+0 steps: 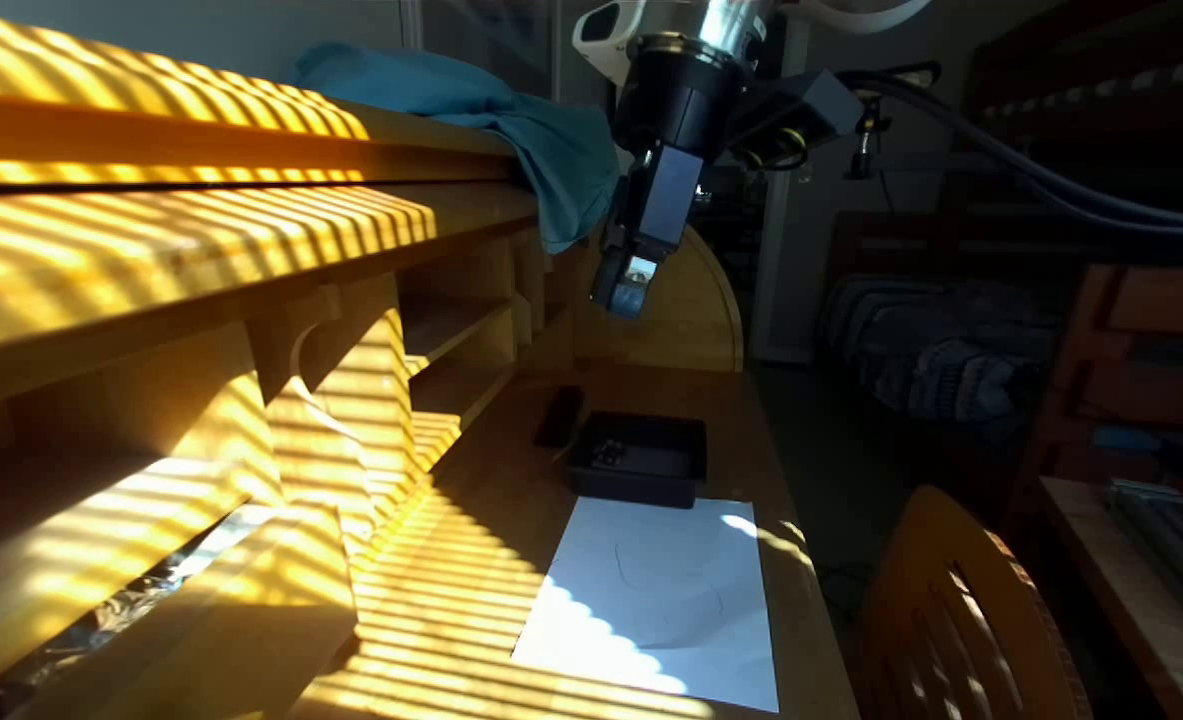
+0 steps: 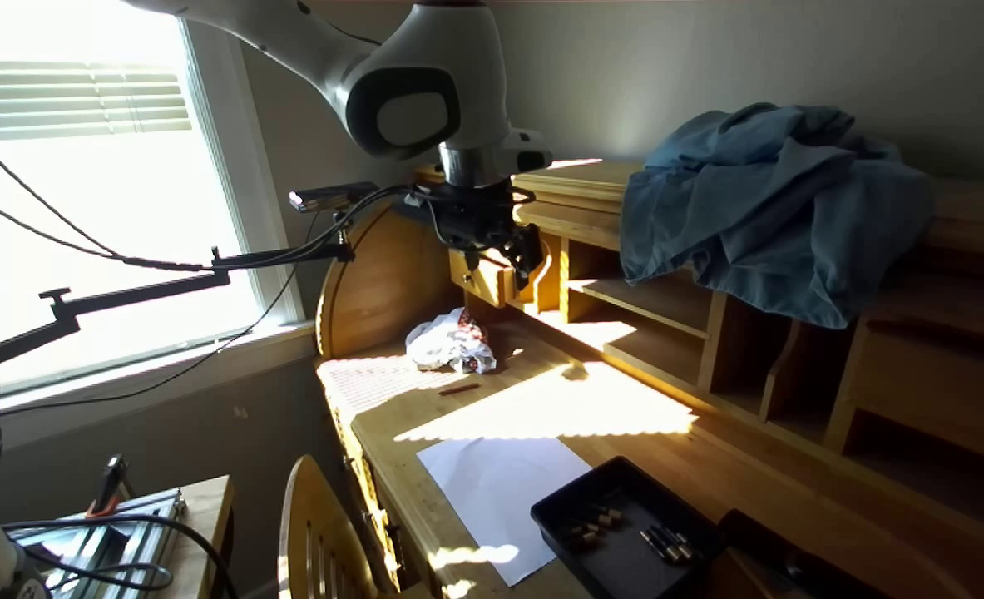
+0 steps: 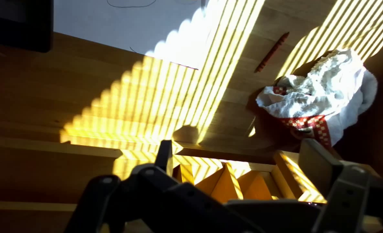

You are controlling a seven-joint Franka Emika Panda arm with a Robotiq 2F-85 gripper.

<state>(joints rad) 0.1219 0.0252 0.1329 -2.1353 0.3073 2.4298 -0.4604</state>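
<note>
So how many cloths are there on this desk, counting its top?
2: a blue cloth draped over the top of the desk, and a white-and-red cloth lying crumpled on the work surface. Others may be hidden from these views.

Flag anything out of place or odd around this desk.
A bunched blue cloth hangs off the top of the wooden desk, partly covering its compartments. A small wooden drawer stands pulled out. A wadded white cloth with red trim lies on the desk. All untidy; no damage visible.
</note>
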